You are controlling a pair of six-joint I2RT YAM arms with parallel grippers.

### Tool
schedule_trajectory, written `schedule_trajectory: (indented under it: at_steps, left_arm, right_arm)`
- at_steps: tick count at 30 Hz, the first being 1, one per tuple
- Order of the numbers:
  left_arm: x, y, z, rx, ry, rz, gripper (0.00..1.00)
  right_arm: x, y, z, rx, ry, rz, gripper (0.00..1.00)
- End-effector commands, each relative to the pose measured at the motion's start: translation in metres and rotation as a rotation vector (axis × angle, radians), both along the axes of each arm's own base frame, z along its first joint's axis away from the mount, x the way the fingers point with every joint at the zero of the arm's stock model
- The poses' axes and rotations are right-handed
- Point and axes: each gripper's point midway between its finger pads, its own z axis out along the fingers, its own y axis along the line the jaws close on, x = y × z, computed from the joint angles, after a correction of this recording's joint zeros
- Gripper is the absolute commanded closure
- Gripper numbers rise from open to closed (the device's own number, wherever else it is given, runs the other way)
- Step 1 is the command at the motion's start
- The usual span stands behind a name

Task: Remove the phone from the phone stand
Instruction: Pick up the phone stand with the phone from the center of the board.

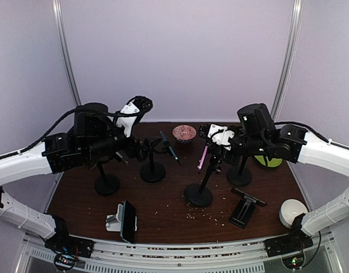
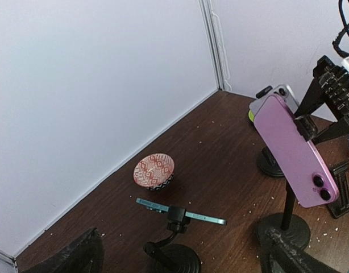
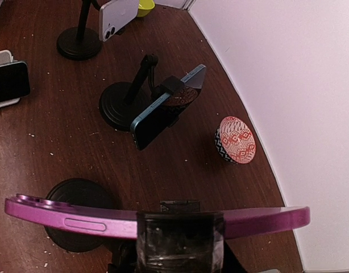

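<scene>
A pink phone (image 1: 203,158) stands on a black stand (image 1: 198,194) at the table's middle. My right gripper (image 1: 213,149) is shut on its upper edge; in the right wrist view the phone (image 3: 66,220) runs across the bottom with my gripper (image 3: 180,219) clamped over its edge. It also shows in the left wrist view (image 2: 291,151). A teal phone (image 1: 169,145) sits on a second black stand (image 1: 153,172). My left gripper (image 1: 141,150) is open just left of it, with the teal phone (image 2: 206,218) ahead, between the fingers (image 2: 72,256).
A patterned bowl (image 1: 184,132) sits at the back. A white phone's stand (image 1: 107,185) is on the left, another phone stand (image 1: 239,176) on the right. A dark phone on a white stand (image 1: 127,220), an empty folding stand (image 1: 244,209), a white round object (image 1: 292,211) and a green bowl (image 1: 268,161) are nearby.
</scene>
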Motion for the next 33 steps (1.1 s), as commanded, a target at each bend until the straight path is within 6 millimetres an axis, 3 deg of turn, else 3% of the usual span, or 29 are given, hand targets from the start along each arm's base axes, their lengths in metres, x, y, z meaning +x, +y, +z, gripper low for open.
schedule_trajectory:
  at_steps: [1, 10, 17, 26, 33]
  left_arm:
    - [0.005, -0.013, 0.044, -0.134, -0.075, -0.022, 0.02]
    - [-0.018, -0.041, 0.044, -0.132, -0.055, -0.224, 0.04]
    - [-0.038, -0.054, 0.039, -0.127, -0.056, -0.364, 0.09]
    - [-0.042, -0.064, 0.031, -0.171, -0.013, -0.409, 0.14]
    - [-0.043, -0.065, 0.038, -0.172, -0.04, -0.42, 0.14]
  right_arm:
    - [0.002, 0.002, 0.081, 0.248, -0.02, -0.068, 1.0]
    - [-0.002, 0.008, 0.091, 0.349, 0.197, -0.053, 1.0]
    - [0.021, -0.002, 0.094, 0.473, 0.349, -0.167, 1.0]
    - [0.019, -0.002, 0.118, 0.661, 0.432, -0.221, 1.0]
    - [0.005, 0.012, 0.14, 0.78, 0.545, -0.114, 1.0]
